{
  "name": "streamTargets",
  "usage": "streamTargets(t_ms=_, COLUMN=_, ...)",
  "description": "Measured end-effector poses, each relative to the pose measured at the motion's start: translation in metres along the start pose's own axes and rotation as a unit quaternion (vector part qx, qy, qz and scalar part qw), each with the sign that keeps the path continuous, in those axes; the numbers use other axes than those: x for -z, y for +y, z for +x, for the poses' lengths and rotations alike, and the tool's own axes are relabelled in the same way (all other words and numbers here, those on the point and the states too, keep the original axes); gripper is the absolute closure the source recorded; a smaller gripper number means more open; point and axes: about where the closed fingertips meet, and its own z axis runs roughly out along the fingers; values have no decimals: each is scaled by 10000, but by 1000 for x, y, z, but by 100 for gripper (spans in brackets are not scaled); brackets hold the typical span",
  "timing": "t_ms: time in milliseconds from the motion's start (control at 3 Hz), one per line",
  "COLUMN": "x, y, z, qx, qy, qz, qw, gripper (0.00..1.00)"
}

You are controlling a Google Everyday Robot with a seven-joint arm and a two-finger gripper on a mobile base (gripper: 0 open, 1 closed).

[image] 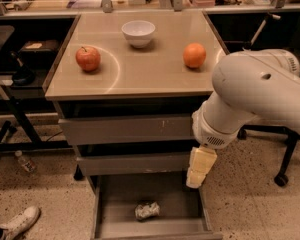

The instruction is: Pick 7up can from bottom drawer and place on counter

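Observation:
The 7up can (147,210), small, silvery-grey and crumpled-looking, lies on the floor of the open bottom drawer (115,223), near the middle front. My gripper (199,167) hangs from the white arm at the drawer's right side, above and to the right of the can, level with the drawer's back edge. It holds nothing that I can see. The counter (155,69), a glossy beige top with a thin grey rim, is above the drawers.
On the counter stand a red apple (88,58), a white bowl (138,33) and an orange (194,55). Two shut drawer fronts (125,129) sit above the open one. A white shoe (16,222) and a bottle (26,162) lie on the floor at left. A chair base (285,154) stands at right.

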Motion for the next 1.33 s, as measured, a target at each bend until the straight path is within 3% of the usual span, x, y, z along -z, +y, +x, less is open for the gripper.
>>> streamTargets(t_ms=333, x=-1, y=0, z=0, qx=-4, qy=-6, qz=-3, qw=10000, gripper=0)
streamTargets(t_ms=667, x=-32, y=9, z=-1, qx=-101, qy=-177, qz=-234, qw=9995, gripper=0)
streamTargets(t_ms=1333, x=-149, y=30, z=-7, qx=-337, qy=-223, qz=-507, qw=9979, gripper=0)
